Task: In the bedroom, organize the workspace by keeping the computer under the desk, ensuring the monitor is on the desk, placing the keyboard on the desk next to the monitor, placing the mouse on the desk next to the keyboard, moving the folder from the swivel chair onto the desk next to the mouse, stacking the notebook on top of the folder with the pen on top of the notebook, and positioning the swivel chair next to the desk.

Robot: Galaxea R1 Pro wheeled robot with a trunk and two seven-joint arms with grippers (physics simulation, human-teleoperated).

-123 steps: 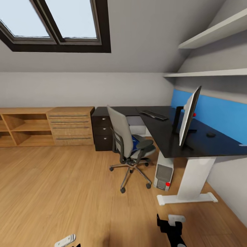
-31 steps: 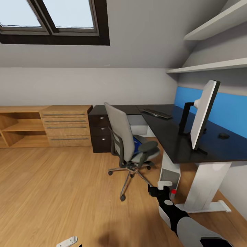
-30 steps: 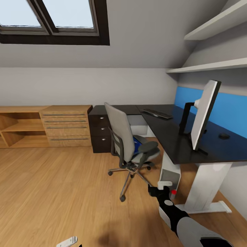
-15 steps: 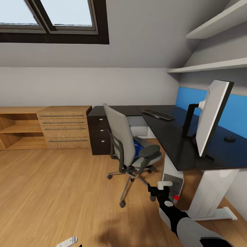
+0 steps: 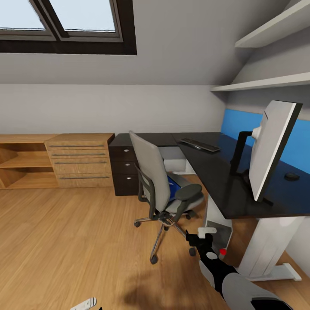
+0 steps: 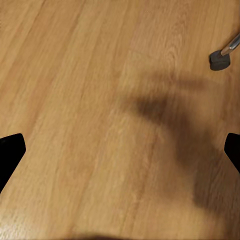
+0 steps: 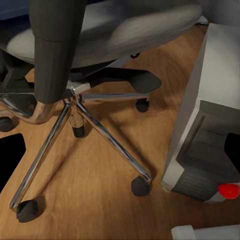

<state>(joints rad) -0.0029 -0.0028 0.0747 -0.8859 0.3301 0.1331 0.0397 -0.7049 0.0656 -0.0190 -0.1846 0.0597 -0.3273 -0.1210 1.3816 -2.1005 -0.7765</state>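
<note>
1. Folder [image 5: 174,189], blue, lies on the chair [image 5: 161,181] seat beside the desk [image 5: 215,181].
2. Computer [image 5: 219,230] stands under the desk.
3. Right gripper [image 5: 202,237], jaws spread, empty, near the chair's wheels.
4. Left gripper [image 6: 120,155], jaws released, above the floor [image 6: 90,100].

Swivel chair [image 5: 161,185] beside desk [image 5: 224,189], folder [image 5: 174,189] aboard.

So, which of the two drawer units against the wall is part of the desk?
The black drawer unit, standing right under the black-topped desk behind the swivel chair. The light wooden drawer unit beside it belongs to the open shelves.
</note>
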